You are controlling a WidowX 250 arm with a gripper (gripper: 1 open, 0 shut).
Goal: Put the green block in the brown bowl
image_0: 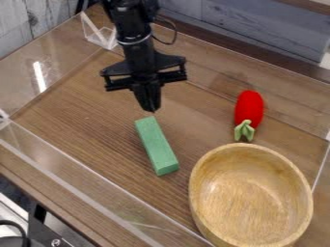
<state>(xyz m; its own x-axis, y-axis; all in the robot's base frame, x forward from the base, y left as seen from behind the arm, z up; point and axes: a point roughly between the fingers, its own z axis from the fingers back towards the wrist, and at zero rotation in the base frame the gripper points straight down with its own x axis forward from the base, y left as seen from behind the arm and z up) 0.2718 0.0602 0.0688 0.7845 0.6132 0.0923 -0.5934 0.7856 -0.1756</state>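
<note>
The green block (157, 145), a long matte bar, lies flat on the wooden table near the middle, angled toward the front right. The brown bowl (250, 200), light wood with a thick rim, sits empty at the front right. My gripper (150, 103) points down just above the block's far end, its fingers pressed together and holding nothing. The black arm rises behind it toward the top of the view.
A red pepper-shaped toy (246, 111) with a green stem lies right of the gripper, behind the bowl. Clear plastic walls (52, 154) enclose the table on the left and front. A grey plank backdrop runs along the back.
</note>
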